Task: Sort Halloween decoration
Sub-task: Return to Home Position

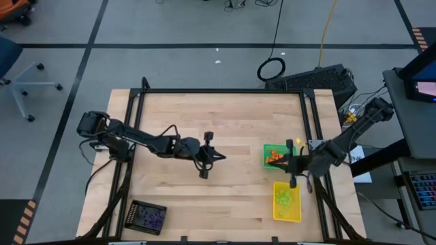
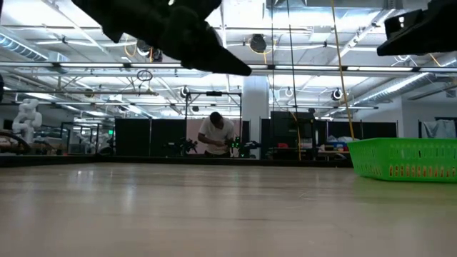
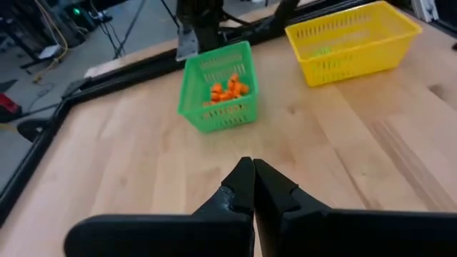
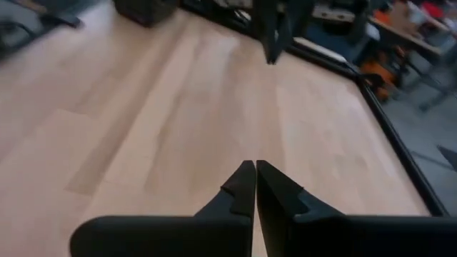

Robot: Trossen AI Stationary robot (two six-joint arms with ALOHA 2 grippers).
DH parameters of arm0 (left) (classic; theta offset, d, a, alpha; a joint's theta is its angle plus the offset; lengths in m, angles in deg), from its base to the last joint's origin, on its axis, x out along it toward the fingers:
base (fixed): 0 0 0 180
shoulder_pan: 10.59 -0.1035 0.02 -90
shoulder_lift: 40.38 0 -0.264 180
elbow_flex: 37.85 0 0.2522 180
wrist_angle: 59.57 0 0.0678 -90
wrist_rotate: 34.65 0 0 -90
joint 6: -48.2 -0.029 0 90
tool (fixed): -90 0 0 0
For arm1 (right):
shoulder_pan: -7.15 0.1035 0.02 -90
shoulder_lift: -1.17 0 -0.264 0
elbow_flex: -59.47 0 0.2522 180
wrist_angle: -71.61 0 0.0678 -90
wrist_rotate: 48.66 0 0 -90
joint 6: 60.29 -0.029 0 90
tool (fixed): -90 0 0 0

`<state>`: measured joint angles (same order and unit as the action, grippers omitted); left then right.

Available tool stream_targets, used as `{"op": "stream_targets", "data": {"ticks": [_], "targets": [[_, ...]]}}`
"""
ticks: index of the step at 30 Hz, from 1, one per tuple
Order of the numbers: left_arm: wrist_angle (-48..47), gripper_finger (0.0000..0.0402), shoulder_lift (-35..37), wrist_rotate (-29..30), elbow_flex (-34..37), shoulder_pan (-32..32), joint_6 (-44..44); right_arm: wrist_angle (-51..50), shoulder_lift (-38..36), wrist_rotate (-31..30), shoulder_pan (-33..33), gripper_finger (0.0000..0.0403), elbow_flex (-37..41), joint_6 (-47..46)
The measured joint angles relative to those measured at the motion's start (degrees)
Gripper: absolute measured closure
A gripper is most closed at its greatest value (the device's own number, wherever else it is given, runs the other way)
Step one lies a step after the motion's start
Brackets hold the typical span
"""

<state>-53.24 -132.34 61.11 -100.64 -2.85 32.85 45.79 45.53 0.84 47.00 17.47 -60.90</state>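
The Halloween decoration is sorted by colour in three trays. Orange trinkets (image 3: 228, 89) lie in the green tray (image 1: 268, 150), lime green ones (image 1: 285, 197) in the yellow tray (image 1: 287, 216), and purple ones (image 1: 155, 218) in the black tray (image 1: 136, 207). My left gripper (image 3: 253, 175) is shut and hovers over the bare table middle (image 1: 218, 156), pointing at the green tray (image 3: 214, 118). My right gripper (image 4: 255, 175) is shut too. It hangs at the green tray's near right side (image 1: 283, 163), pointing toward the table's left.
The green tray (image 2: 407, 158) and the yellow tray (image 3: 353, 39) stand close together by the table's right edge, and the black tray (image 4: 146, 8) sits at the near left corner. Bare wood lies between them. A person (image 2: 214, 134) stands far behind the table.
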Motion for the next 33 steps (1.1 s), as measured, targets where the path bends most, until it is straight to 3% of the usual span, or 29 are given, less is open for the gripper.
{"op": "stream_targets", "data": {"ticks": [7, 13, 33], "targets": [[-0.89, 0.0402, 4.56, -0.33, 4.06, -1.97, -0.1, 12.99, -10.78, 9.51, -4.55, 0.0403, 10.64, 8.05], [2.64, 0.0402, 8.66, -5.53, 7.91, -4.58, -0.02, 20.56, -16.29, 15.85, -8.55, 0.0403, 16.64, 12.1], [6.56, 0.0402, 23.67, -10.77, 24.43, -8.1, 1.54, 24.28, -17.87, 24.25, -15.15, 0.0403, 20.92, 10.06]]}}
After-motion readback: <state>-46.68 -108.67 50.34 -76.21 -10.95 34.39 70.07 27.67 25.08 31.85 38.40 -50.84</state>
